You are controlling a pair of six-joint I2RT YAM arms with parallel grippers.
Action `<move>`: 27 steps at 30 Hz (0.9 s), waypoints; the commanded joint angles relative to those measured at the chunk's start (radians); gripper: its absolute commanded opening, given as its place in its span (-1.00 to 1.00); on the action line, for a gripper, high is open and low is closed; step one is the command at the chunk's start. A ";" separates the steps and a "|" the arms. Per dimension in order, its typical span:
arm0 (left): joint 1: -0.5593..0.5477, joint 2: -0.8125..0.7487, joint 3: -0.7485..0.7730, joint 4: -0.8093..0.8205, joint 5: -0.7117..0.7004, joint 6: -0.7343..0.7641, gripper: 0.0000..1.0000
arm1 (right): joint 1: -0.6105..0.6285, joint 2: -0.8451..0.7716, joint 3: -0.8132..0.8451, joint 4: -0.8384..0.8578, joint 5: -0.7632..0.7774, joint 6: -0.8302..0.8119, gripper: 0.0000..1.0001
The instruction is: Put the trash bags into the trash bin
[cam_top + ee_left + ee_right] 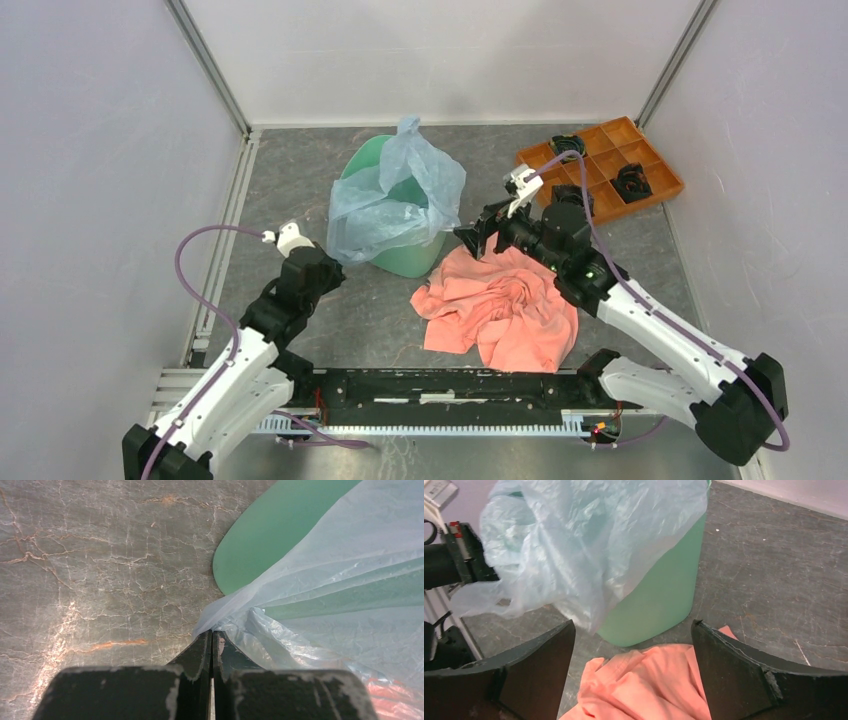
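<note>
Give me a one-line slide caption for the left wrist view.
Left gripper, jaws shut, pinches the pale trash bag beside the green trash bin.

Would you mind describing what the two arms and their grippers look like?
Left arm and right arm: white link shells, black joints, a purple cable along each; a green light on the right. Left gripper and right gripper: flat black fingers, edges scuffed pale.

No legible text on trash bag, none elsewhere
</note>
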 commanded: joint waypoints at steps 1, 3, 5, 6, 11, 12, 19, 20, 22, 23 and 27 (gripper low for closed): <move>0.003 -0.023 -0.010 0.037 0.019 -0.004 -0.96 | -0.002 -0.062 -0.002 -0.050 -0.087 0.034 0.88; 0.003 -0.040 -0.010 0.043 0.046 0.007 -0.96 | -0.003 -0.072 -0.032 0.010 -0.186 0.093 0.90; 0.003 -0.063 -0.014 0.049 0.064 0.015 -0.96 | -0.002 -0.084 -0.083 0.126 -0.280 0.168 0.93; 0.003 -0.077 -0.017 0.051 0.071 0.017 -0.96 | -0.001 -0.090 -0.109 0.167 -0.314 0.206 0.95; 0.003 -0.152 -0.032 0.070 0.118 0.031 -0.96 | 0.035 -0.082 -0.245 0.409 -0.327 0.374 0.96; 0.003 -0.163 -0.035 0.071 0.127 0.028 -0.96 | 0.048 -0.063 -0.256 0.468 -0.313 0.412 0.96; 0.003 -0.212 -0.032 0.061 0.161 -0.001 -0.96 | 0.156 0.125 -0.193 0.708 -0.169 0.621 0.73; 0.003 -0.213 -0.025 0.052 0.160 0.004 -0.96 | 0.163 0.144 -0.174 0.712 -0.151 0.636 0.72; 0.003 -0.214 -0.014 0.040 0.158 0.017 -0.96 | 0.173 0.166 -0.167 0.732 -0.096 0.664 0.67; 0.003 -0.216 -0.009 0.033 0.155 0.021 -0.96 | 0.173 0.174 -0.169 0.762 -0.084 0.673 0.59; 0.003 -0.235 -0.008 0.039 0.160 0.037 -0.96 | 0.174 0.187 -0.148 0.777 -0.005 0.687 0.49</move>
